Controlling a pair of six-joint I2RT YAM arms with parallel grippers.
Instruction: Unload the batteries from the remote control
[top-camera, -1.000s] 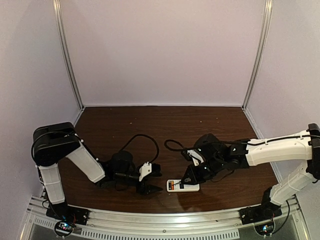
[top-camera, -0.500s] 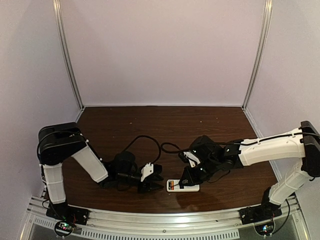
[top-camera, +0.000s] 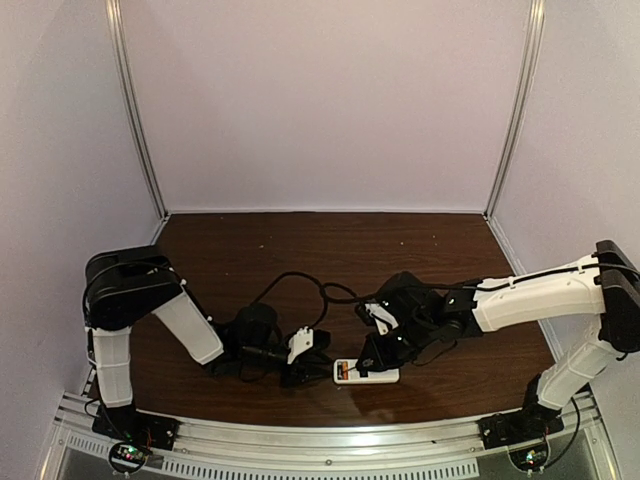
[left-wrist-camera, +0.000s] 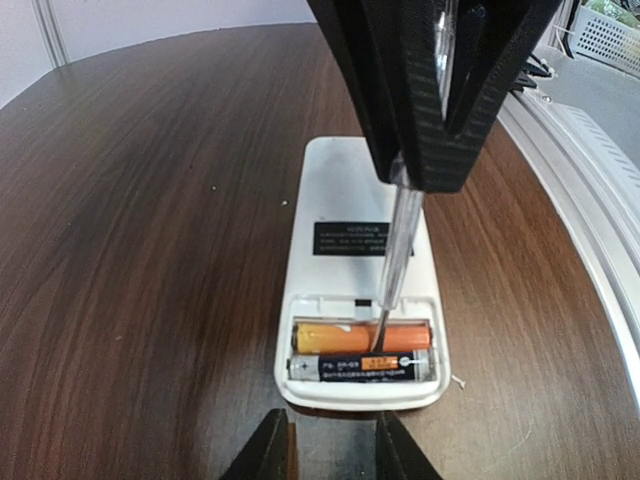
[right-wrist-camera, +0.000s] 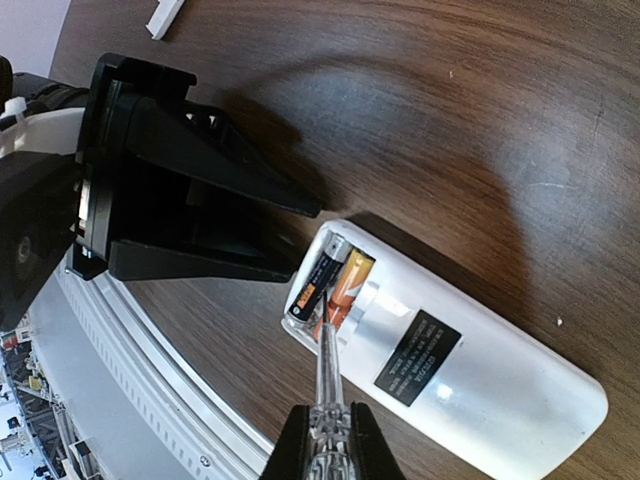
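Note:
The white remote control (left-wrist-camera: 362, 210) lies back-up near the table's front edge, its battery bay open. In the bay lie the orange battery (left-wrist-camera: 340, 337) and a dark battery with silvery ends (left-wrist-camera: 345, 367), side by side. My right gripper (right-wrist-camera: 326, 430) is shut on a clear-handled screwdriver (right-wrist-camera: 328, 370), and its metal tip sits between the two batteries (right-wrist-camera: 350, 285). My left gripper (left-wrist-camera: 332, 440) is open and empty, with its fingertips just short of the remote's battery end. In the top view the remote (top-camera: 368, 374) lies between the left gripper (top-camera: 308, 372) and the right gripper (top-camera: 378, 352).
A small white cover piece (right-wrist-camera: 165, 15) lies on the table beyond the left gripper. Black cables (top-camera: 300, 285) loop over the table behind both grippers. A metal rail (top-camera: 300, 440) runs along the near edge, close to the remote.
My left gripper has slid right, closer to the remote's battery end. My right gripper with the screwdriver has shifted slightly left over the remote.

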